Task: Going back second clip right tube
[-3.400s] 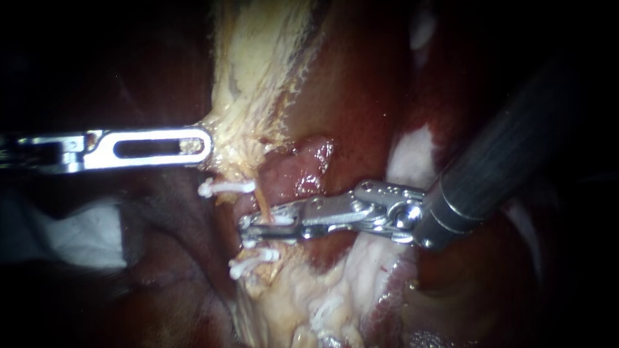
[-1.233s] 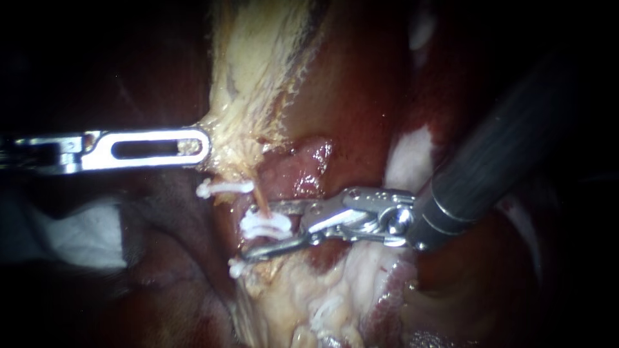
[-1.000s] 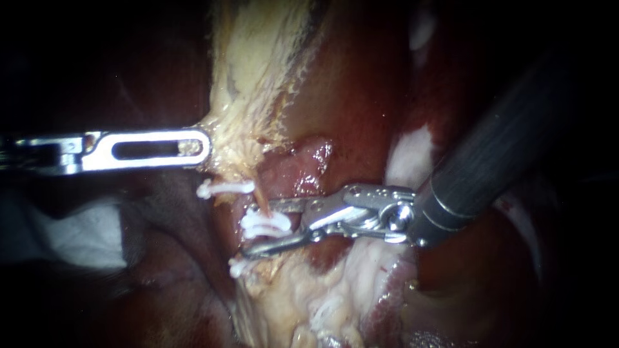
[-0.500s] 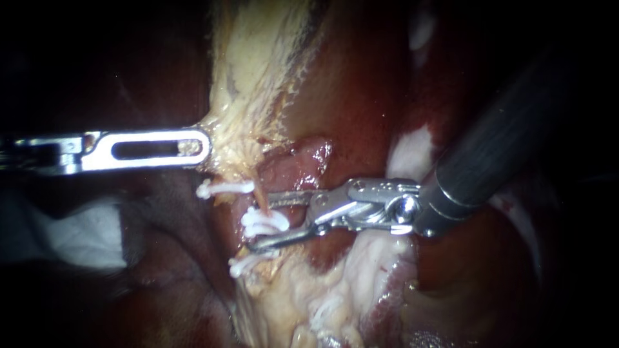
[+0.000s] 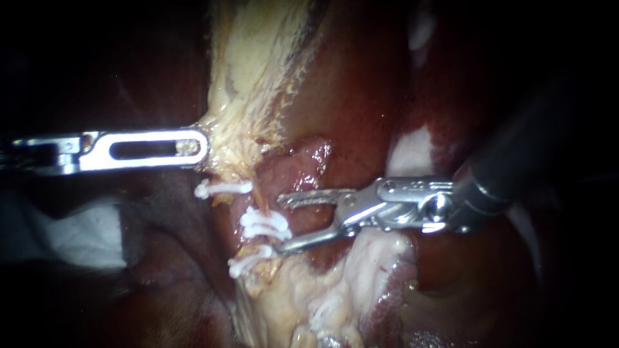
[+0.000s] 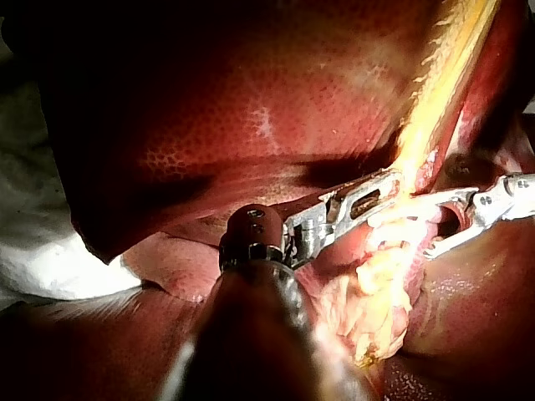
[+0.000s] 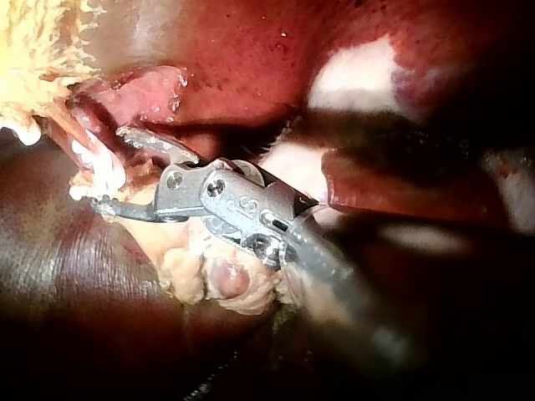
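A thin tan tube (image 5: 260, 196) runs down from pale yellow tissue (image 5: 248, 84) and carries two white clips close together in the middle, with one more above and one below. My right instrument (image 5: 281, 223) has its jaws open just to the right of the middle clips, which lie off their tips and apart from them. In the right wrist view these jaws (image 7: 117, 171) gape beside the same clips (image 7: 99, 167). My left instrument (image 5: 203, 147) is shut on the edge of the pale tissue and holds it taut, as the left wrist view shows (image 6: 389, 184).
Dark red liver (image 5: 361, 96) surrounds the site, with a whitish patch (image 5: 412, 151) above the right instrument's shaft. White gauze (image 5: 84, 232) lies at the lower left. Lumpy pale fat (image 5: 303, 296) sits below the clips.
The right instrument's jaws, earlier closed around the tube, have opened and left the second middle clip on it. They then drew back to the right. The left instrument has held still.
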